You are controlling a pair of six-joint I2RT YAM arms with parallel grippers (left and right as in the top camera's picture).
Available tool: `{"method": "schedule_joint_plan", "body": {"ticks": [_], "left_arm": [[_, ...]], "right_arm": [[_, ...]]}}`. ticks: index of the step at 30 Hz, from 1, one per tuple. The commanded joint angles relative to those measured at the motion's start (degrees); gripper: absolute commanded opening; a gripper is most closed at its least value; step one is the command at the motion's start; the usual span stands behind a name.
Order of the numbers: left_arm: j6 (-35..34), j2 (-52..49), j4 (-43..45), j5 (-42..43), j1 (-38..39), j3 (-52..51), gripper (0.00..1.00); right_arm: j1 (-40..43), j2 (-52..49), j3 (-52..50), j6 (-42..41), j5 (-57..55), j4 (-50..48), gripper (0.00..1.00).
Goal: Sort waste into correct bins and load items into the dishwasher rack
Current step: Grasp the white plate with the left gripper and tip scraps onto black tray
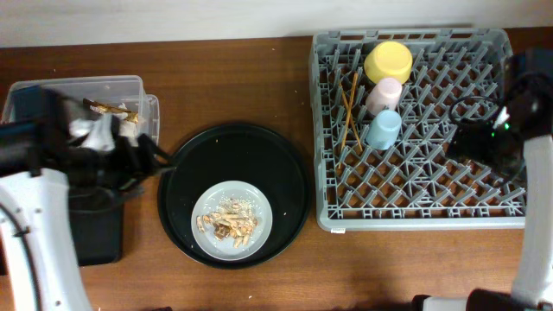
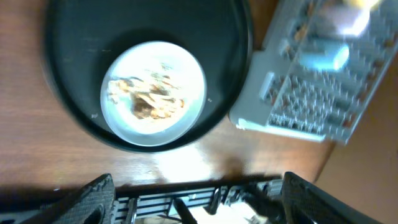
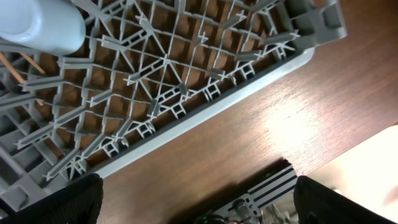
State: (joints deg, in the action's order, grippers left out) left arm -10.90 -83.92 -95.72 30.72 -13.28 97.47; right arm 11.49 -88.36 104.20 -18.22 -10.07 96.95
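Note:
The pale grey plate [image 1: 232,220] holds beige-brown food scraps [image 1: 230,226] and sits in the round black tray [image 1: 233,147]. The crumpled foil wrapper [image 1: 108,110] lies in the clear box [image 1: 78,86]. The shallow black tray [image 1: 97,238] lies below it, partly under my left arm. The grey rack [image 1: 415,173] holds the yellow bowl [image 1: 388,62], pink cup [image 1: 385,92], blue cup [image 1: 383,128] and chopsticks [image 1: 350,112]. My left gripper [image 1: 145,158] [image 2: 199,205] is open and empty, left of the plate [image 2: 186,68] and scraps [image 2: 146,99]. My right gripper [image 1: 484,142] [image 3: 199,205] is open and empty over the rack's right side [image 3: 186,93].
The round tray's rim [image 2: 74,112] lies between my left gripper and the plate. The rack's front corner [image 2: 273,118] and the blue cup [image 2: 323,56] show in the left wrist view. The right wrist view shows the blue cup [image 3: 40,25] and the chopsticks [image 3: 25,65].

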Motion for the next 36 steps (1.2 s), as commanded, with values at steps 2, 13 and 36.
{"method": "schedule_joint_plan", "body": {"ticks": [2, 13, 36], "left_arm": [[-20.00, 0.26, 5.66, -21.24, 23.34, -0.15, 0.67], [-35.15, -13.97, 15.19, -38.27, 50.73, -0.48, 0.43], [-43.56, -40.96, 19.85, -39.08, 50.66, -0.81, 0.36]], "right_arm": [[0.46, -6.99, -0.17, -0.70, -1.11, 0.11, 0.98], [0.46, -21.90, -0.17, -0.70, -1.09, -7.26, 0.98], [0.46, -21.90, -0.17, -0.70, -1.09, -9.42, 0.98]]}}
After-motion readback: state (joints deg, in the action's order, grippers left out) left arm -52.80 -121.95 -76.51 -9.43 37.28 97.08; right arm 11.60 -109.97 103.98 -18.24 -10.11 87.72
